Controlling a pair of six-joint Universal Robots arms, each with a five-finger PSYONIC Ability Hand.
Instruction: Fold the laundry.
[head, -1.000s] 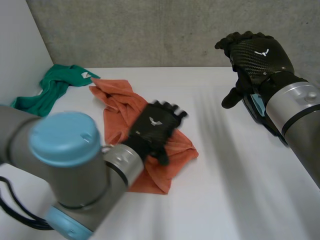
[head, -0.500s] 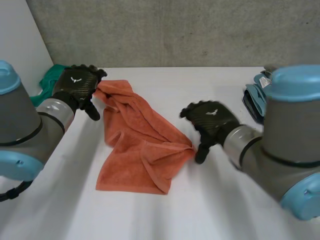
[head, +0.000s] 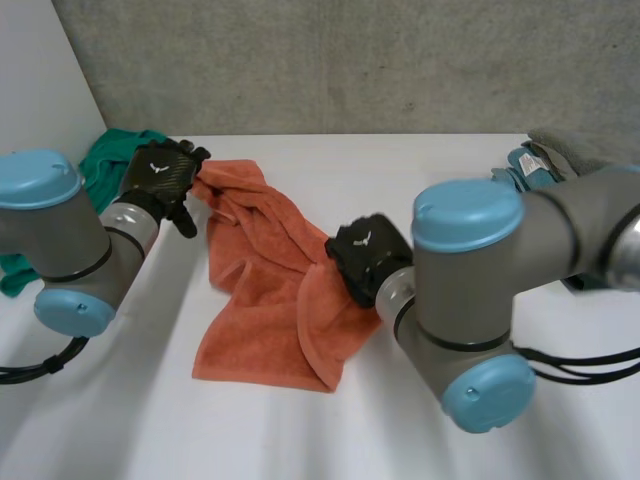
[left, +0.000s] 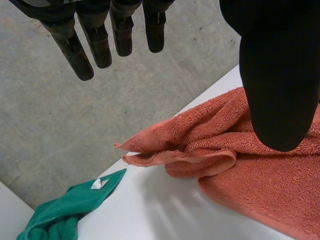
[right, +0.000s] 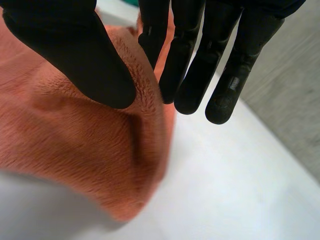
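The orange towel (head: 262, 300) lies crumpled and partly doubled over on the white tabletop (head: 480, 440), reaching from one hand to the other. The left hand (head: 162, 176) hovers at the towel's far corner. In the left wrist view its fingers (left: 75, 47) are straight and a little spread, the thumb (left: 277, 85) is held wide of them, and nothing is caught between. Below the fingertips the towel's corner comes to a rolled point, and its folded edge runs on under the thumb. Beyond that corner, on the side away from the thumb, a green cloth (left: 67, 212) lies bunched with a small white label showing; it is near the towel's corner but apart from it.

The right hand (head: 364, 256) is at the towel's opposite edge, about midway along it, palm down. In the right wrist view its fingers (right: 227, 75) are straight and close side by side, with the thumb (right: 75, 55) set apart from them. A raised fold of towel comes up into the gap between thumb and fingers; the thumb is over the cloth and the outer fingertips are over bare tabletop. Whether thumb or fingers touch the pile I cannot tell, but they are not closed on it
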